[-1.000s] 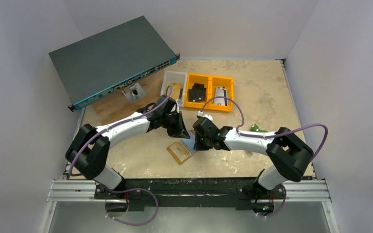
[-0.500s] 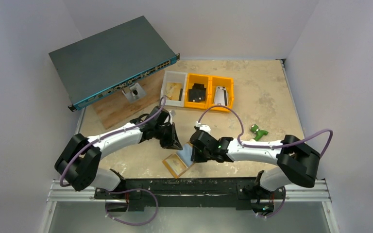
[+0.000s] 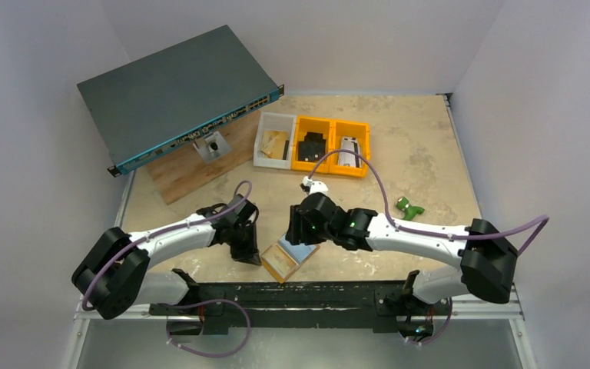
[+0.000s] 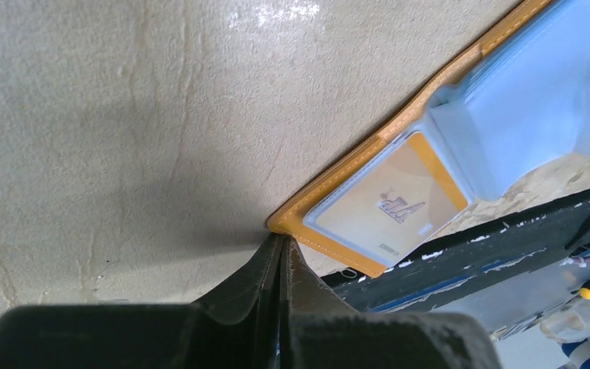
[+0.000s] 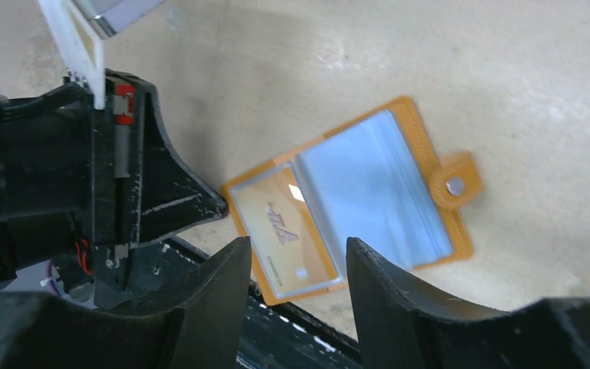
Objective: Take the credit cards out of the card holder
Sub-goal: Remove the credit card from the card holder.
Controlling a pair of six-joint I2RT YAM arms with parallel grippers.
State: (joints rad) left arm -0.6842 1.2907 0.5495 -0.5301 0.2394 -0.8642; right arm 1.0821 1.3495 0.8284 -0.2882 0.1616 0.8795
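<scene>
Front rail: a black frame runs just nearer than the card holder.
Card holder: the card holder lies open and flat at the near edge of the table. It has a tan-orange rim and pale blue sleeves, and its snap tab is spread out to one side.
Card: 1 gold-faced card sits in the card holder's clear pocket. Its slanted mark is too small to read surely.
Left gripper: the left gripper is just left of the card holder, jaws pressed together with nothing between them, tips at its corner.
Right gripper: the right gripper hangs above the card holder, jaws apart and holding nothing; the holder shows through the gap.
Green piece: a small green piece lies right of the card holder, well apart.
Wooden board: a wooden board lies beyond the card holder to the left.
Bins: 3 in a row beyond the card holder — 1 white bin and 2 orange bins.
Network switch: the network switch is farthest from the card holder — grey, with a blue port face whose lettering is unreadable.
</scene>
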